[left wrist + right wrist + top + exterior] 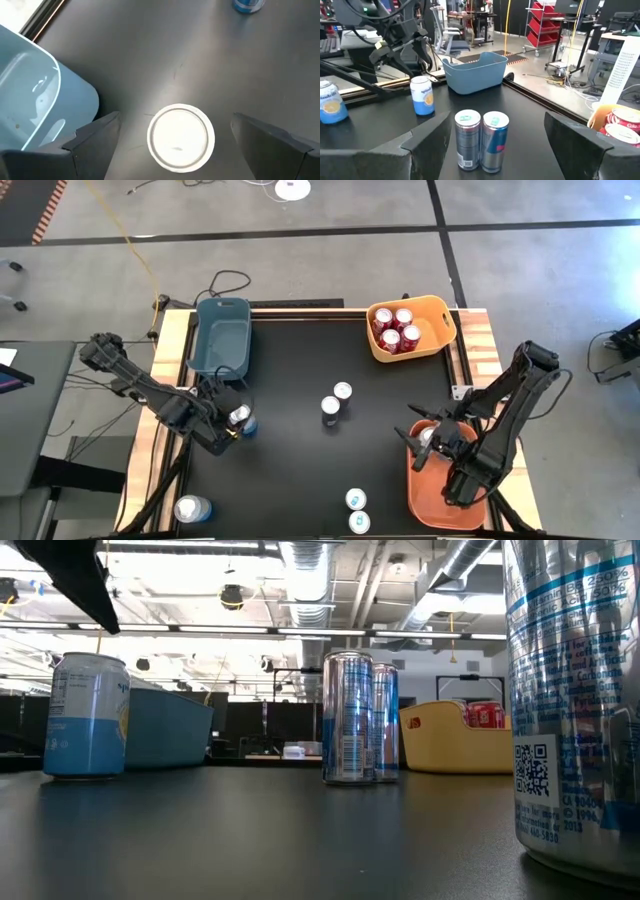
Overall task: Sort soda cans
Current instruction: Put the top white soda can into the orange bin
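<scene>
A blue soda can stands upright on the black table at the left. Its silver top shows between the fingers of my open left gripper, which hangs just above it, one finger on either side, not touching. My right gripper is open and empty over the orange bin, pointing level across the table. Two silver cans stand side by side mid-table. Another blue can stands near left, and two more cans stand at the near edge.
A blue bin sits at the far left. A yellow bin at the far right holds several red cans. In the low view the blue can stands left, the silver pair in the middle.
</scene>
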